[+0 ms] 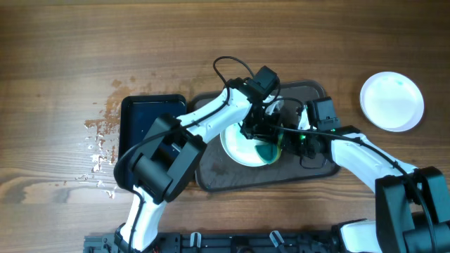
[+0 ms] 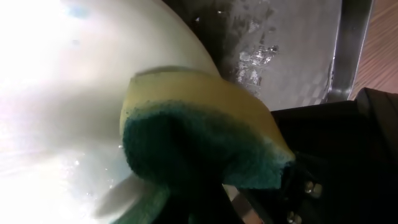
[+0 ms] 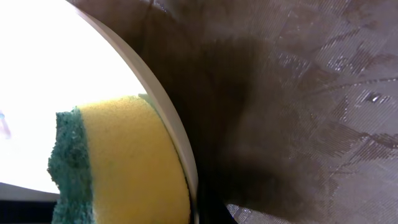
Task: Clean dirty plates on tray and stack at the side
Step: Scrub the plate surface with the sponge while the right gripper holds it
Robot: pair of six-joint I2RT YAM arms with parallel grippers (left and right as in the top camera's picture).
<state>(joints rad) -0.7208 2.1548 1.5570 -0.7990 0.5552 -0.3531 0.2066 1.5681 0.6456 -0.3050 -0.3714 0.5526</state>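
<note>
One white plate (image 1: 238,145) lies on the dark brown tray (image 1: 218,174). My left gripper (image 1: 261,133) is shut on a yellow sponge with a green scouring side (image 1: 268,150) and presses it on the plate's right part. In the left wrist view the sponge (image 2: 205,124) rests on the bright plate (image 2: 56,93), which has a faint blue smear at the top left. My right gripper (image 1: 295,139) is at the plate's right rim and looks shut on it. In the right wrist view the rim (image 3: 163,106) runs down into the jaws, beside the sponge (image 3: 124,162).
A plain white plate (image 1: 391,100) sits on the wood table at the far right. A smaller glossy black tray (image 1: 144,116) lies left of the brown tray. Wet spots and crumbs (image 1: 98,144) are scattered left of it. The brown tray surface (image 3: 298,124) is wet.
</note>
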